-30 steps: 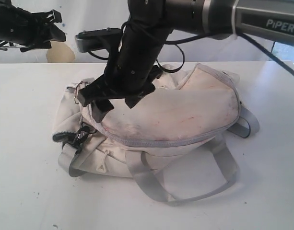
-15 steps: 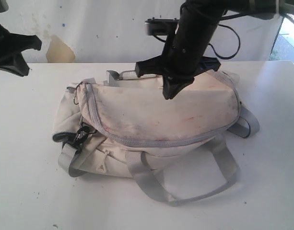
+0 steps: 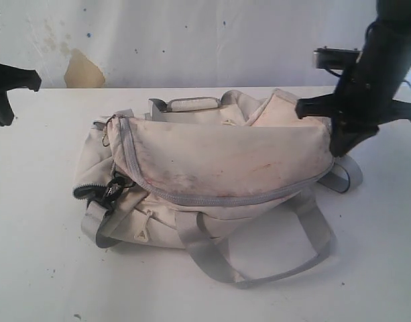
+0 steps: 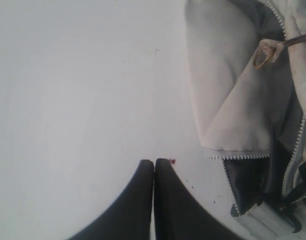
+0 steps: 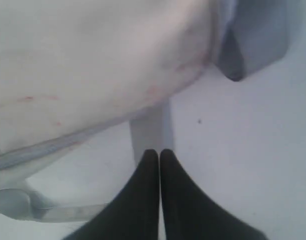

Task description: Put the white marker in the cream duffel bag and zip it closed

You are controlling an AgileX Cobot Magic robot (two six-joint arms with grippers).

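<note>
- Marker: not visible in any view, and neither gripper holds it. My guess is it's already inside the bag (image 3: 225, 161), but I can't confirm.
- Left gripper (image 4: 154, 161): fingers pressed together, empty, over bare table (image 4: 68, 100).
- Right gripper (image 5: 159, 151): fingers pressed together, empty, hanging by the bag's other end over a grey handle strap (image 5: 150, 125).
- Key relation: the bag's long axis runs from one gripper toward the other. The zip gap (image 4: 247, 182) is at the end facing the left fingers, with dark interior showing between the teeth. It is well away from the fingertips.
- Ring tab (image 4: 262, 55): on that same end, further out from the left fingers. Can't tell if it's the slider.
- Judgement: the left arm is nearer for the zip. The right fingers are better placed to pin the opposite end.
</note>
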